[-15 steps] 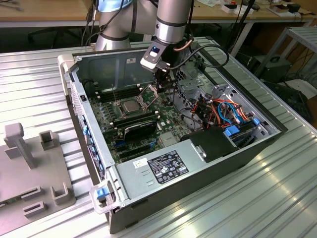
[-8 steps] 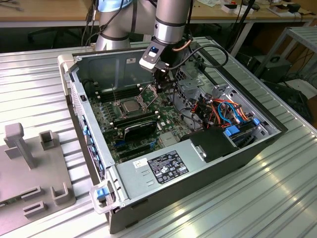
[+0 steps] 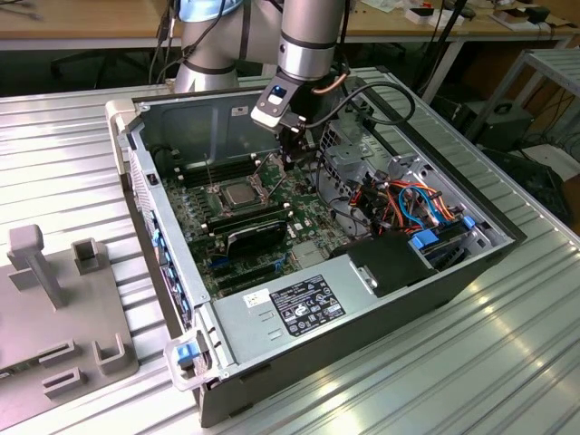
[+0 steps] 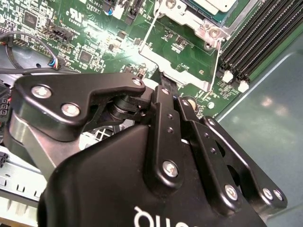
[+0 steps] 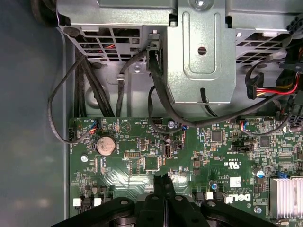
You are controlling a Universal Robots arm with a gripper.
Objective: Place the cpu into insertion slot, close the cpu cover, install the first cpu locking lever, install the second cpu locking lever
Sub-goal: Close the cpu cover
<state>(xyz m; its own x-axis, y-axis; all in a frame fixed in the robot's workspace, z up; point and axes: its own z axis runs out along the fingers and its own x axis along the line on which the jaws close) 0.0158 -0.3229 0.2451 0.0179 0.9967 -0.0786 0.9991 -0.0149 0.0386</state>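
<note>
**Exterior view.** My arm hangs from the upper centre of the frame into the open computer case (image 3: 136, 159), which lies on a ribbed metal table (image 3: 507, 362). My gripper (image 3: 292, 156) is low over the green motherboard (image 3: 306, 205), just to the exterior view's right of the socket (image 3: 219, 192). The cpu (image 3: 237, 192) sits in that socket with its silver top up, near the centre of the frame. A grey fixture (image 3: 63, 299) stands on the table at the exterior view's left.

**Second wrist view.** My gripper (image 4: 164, 84) has its fingers pressed together. The tips touch the near edge of the cover (image 4: 184, 73). The cover stands tilted up off the socket (image 4: 189, 19), and green board shows through its window. That edge is not nipped between the tips. A corner of the cpu (image 4: 215, 4) shows in the socket beyond the cover.

**First wrist view.** My fingers (image 5: 160, 189) meet with no gap between them, above the motherboard (image 5: 156, 156). A coin battery (image 5: 105, 145) lies on the board. A metal cage (image 5: 201, 52) and black cables (image 5: 59, 113) lie beyond the board's far edge.
</note>
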